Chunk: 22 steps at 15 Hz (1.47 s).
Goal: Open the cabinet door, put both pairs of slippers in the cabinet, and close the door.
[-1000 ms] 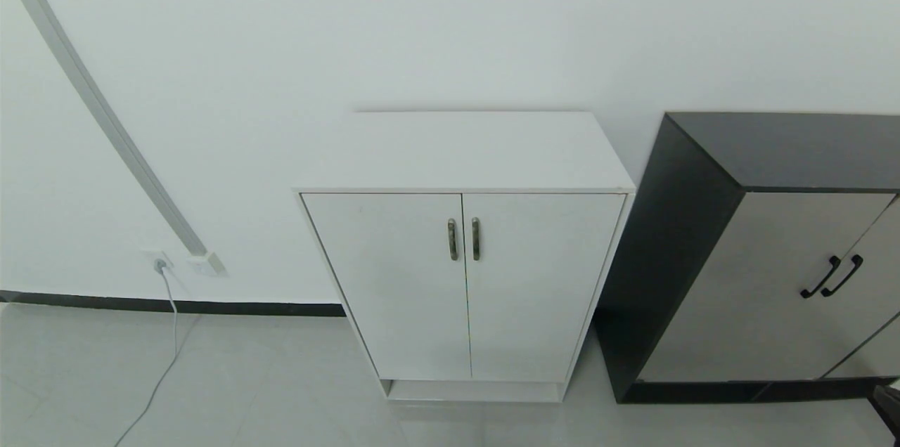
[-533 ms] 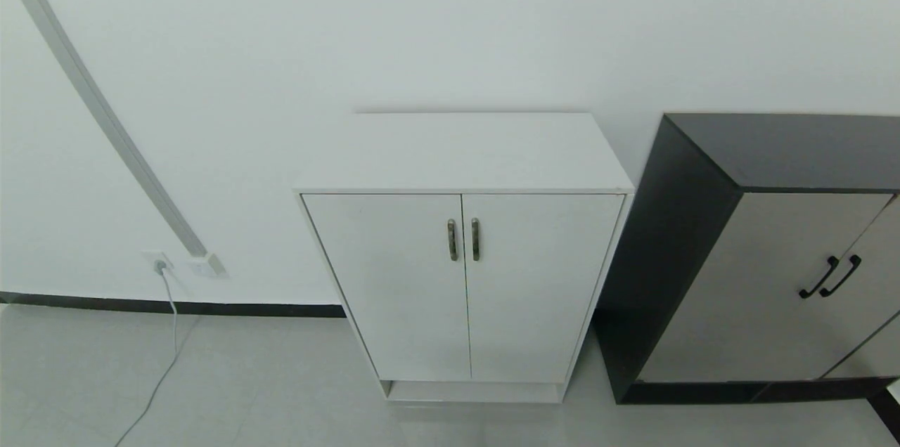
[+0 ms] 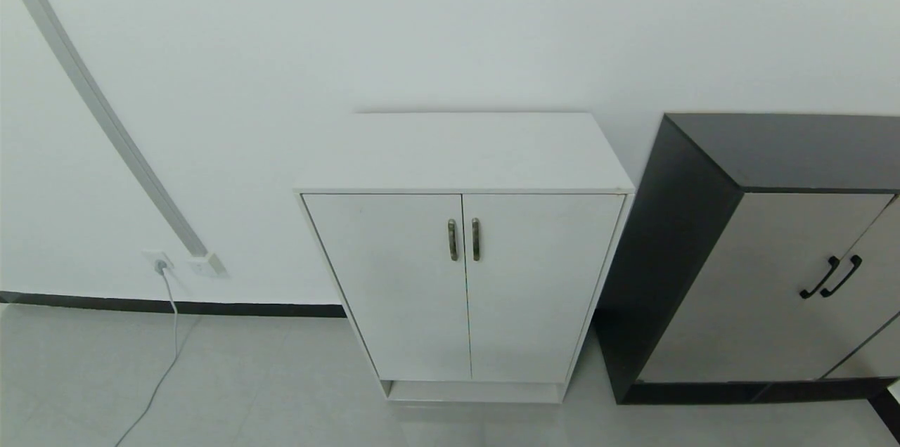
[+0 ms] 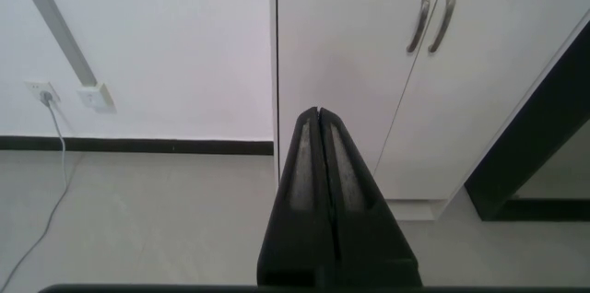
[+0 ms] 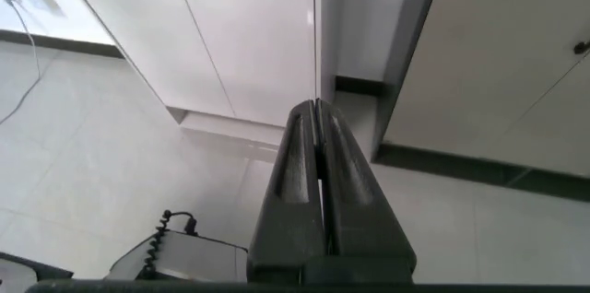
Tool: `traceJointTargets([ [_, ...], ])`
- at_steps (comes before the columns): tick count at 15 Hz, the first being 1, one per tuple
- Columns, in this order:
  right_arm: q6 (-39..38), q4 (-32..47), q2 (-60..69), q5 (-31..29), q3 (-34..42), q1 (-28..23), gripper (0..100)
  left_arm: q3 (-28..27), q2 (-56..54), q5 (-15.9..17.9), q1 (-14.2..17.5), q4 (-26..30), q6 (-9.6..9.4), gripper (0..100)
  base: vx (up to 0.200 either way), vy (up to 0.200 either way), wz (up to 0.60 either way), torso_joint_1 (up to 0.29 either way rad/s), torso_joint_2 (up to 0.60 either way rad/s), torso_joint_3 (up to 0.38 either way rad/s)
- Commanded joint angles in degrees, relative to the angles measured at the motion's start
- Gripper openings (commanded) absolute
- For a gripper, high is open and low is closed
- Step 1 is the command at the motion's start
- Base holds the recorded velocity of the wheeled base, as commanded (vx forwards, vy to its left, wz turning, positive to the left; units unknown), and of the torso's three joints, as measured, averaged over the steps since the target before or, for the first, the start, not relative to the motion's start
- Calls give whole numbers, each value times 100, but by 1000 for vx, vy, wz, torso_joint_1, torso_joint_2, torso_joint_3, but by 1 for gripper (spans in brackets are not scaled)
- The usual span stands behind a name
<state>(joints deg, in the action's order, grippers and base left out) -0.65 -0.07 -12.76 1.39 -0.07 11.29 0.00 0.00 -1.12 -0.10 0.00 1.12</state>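
Observation:
A white two-door cabinet (image 3: 464,285) stands against the wall with both doors shut and two metal handles (image 3: 464,239) side by side at the centre seam. In the left wrist view my left gripper (image 4: 319,113) is shut with nothing in it, held well back from the cabinet (image 4: 369,63), whose handles (image 4: 431,24) lie farther off. My right gripper (image 5: 318,105) is also shut and holds nothing, held well above the floor and back from the cabinet.
A black cabinet (image 3: 759,250) with grey doors and black handles stands close on the white cabinet's right. A wall socket (image 3: 160,264) with a grey cable running down to the floor sits to the left. Grey tiled floor (image 3: 246,384) lies in front.
The head view is practically unchanged; nothing in the scene has moved.

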Motion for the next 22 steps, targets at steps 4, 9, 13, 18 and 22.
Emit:
traceJointTargets([
  [4,3,-1,494,2,7,-619,0,0,0,-2,1,0,2,0,0,0,0,0,0,0],
  [9,-76,-19,758,-7,7,-760,0,0,0,-2,1,0,2,0,0,0,0,0,0,0],
  [13,-269,-37,1276,-69,7,-1164,0,0,0,-2,1,0,11,0,0,0,0,0,0,0],
  [18,-111,-19,1276,-60,7,-1155,0,0,0,-2,1,0,2,0,0,0,0,0,0,0],
  [22,-208,-28,1276,107,7,-1138,0,0,0,7,1,0,-33,0,0,0,0,0,0,0],
])
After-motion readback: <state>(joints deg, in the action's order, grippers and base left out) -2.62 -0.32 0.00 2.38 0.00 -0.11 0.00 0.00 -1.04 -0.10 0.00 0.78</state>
